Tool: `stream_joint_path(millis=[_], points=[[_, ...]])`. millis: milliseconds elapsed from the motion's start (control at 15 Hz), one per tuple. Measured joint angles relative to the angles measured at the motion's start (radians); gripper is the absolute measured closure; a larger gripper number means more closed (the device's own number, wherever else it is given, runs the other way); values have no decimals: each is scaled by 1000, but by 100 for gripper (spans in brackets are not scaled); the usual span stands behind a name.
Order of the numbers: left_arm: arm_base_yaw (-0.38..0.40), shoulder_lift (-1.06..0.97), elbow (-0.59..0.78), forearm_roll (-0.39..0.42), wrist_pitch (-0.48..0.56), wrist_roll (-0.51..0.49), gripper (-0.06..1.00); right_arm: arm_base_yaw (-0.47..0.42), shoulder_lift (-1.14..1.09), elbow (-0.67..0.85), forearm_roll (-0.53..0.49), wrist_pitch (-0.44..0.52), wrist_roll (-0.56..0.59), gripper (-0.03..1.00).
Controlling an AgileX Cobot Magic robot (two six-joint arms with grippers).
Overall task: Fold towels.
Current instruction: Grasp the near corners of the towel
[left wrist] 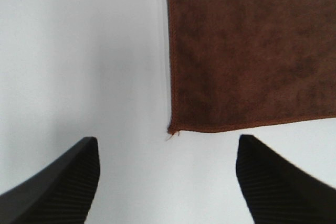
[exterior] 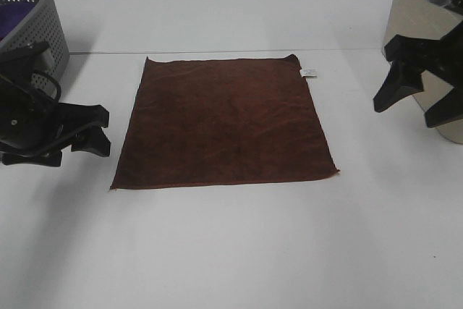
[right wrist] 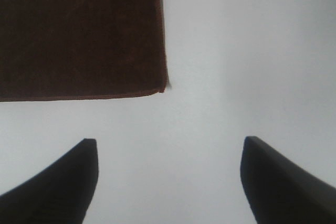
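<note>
Well, flat brown towel point(exterior: 224, 124), corner tag point(exterior: 309, 73) unreadable; L gripper point(exterior: 100, 132), R gripper point(exterior: 407, 112) both agape.

High camera looks steeply down over my whole table point(exterior: 231, 251). Each wrist camera stares close at the table past my parted fingertips point(left wrist: 63, 182), sharing one near corner of the towel point(exterior: 224, 124) with it.
</note>
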Motion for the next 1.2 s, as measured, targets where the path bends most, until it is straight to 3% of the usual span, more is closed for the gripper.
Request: stream_joint_path(millis=[133, 333, 400, 533, 733, 1000, 1200], points=[[0, 90, -9, -37, -5, 0, 27, 0, 171, -49, 118, 6, -107, 25], [29, 127, -43, -47, 8, 0, 27, -4, 259, -92, 149, 37, -158, 26], [71, 152, -91, -77, 45, 35, 27, -36, 321, -116, 220, 66, -222, 27], [84, 180, -113, -167, 73, 133, 27, -109, 371, -119, 335, 107, -344, 28], [103, 245, -113, -372, 118, 333, 27, -164, 428, -121, 399, 130, -425, 28], [209, 321, -119, -707, 256, 667, 27, -165, 463, -122, 400, 129, -456, 28], [210, 362, -120, -877, 306, 817, 27, -165, 489, -124, 401, 128, -462, 28]])
